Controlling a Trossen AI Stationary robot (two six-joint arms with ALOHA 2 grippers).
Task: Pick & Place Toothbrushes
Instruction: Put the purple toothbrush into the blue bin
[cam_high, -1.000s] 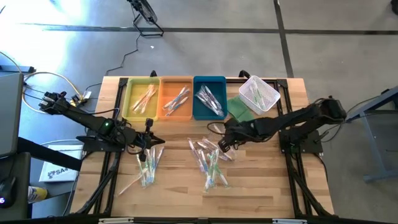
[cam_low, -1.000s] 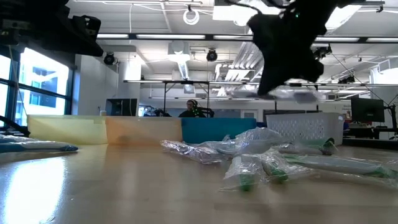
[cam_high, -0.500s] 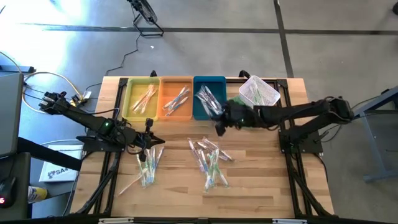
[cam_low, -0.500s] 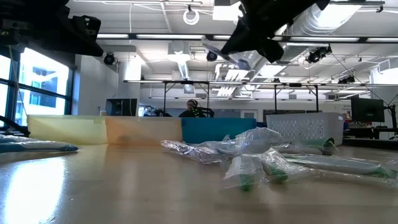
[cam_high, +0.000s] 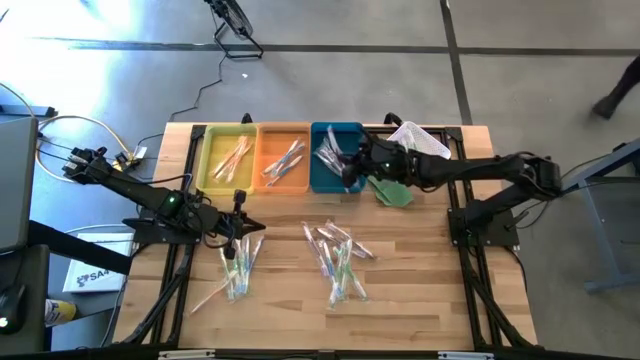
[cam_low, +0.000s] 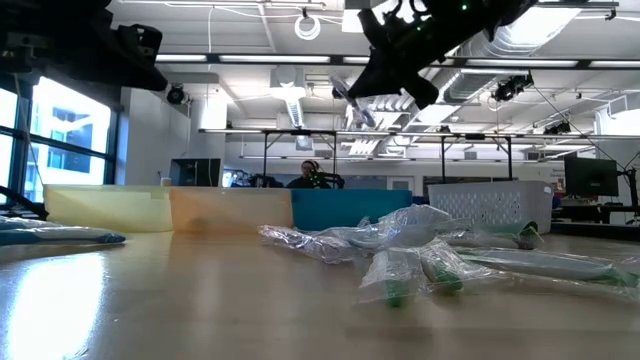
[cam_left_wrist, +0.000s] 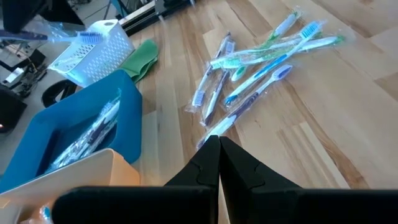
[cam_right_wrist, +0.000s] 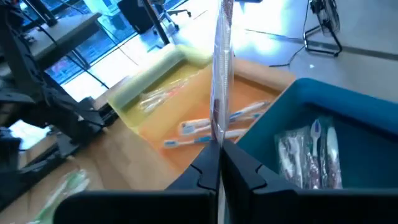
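Right gripper (cam_high: 347, 168): reaches from the right across the far side of the wooden table (cam_high: 420, 300), above the blue rectangular tray (cam_high: 335, 157); its fingers are pinched together on a wrapped toothbrush.
Held toothbrush (cam_right_wrist: 221, 68): a thin brush in a clear wrapper, standing up out of the closed fingertips in the right wrist view; in the low view it hangs in the air, well above the table.
Left gripper (cam_high: 258, 228): held still well above the left of the table, fingers (cam_left_wrist: 211, 165) pressed together with nothing between them, just beside the left heap of brushes.
Left heap (cam_high: 237, 268): several wrapped toothbrushes with green and white handles, lying on the wood at near left.
Middle heap (cam_high: 338, 260): a loose pile of wrapped toothbrushes with blue, green and white handles, at the middle of the table, nearer than the trays.
Yellow rectangular tray (cam_high: 228, 158): far left of the row, holding a few pale brushes.
Orange rectangular tray (cam_high: 283, 158): between yellow and blue, holding wrapped brushes.
Blue tray contents: dark-handled wrapped brushes lie inside.
White mesh basket (cam_high: 417, 140): far right, partly behind the right arm.
Green cloth (cam_high: 394, 192): on the table just beside the basket.
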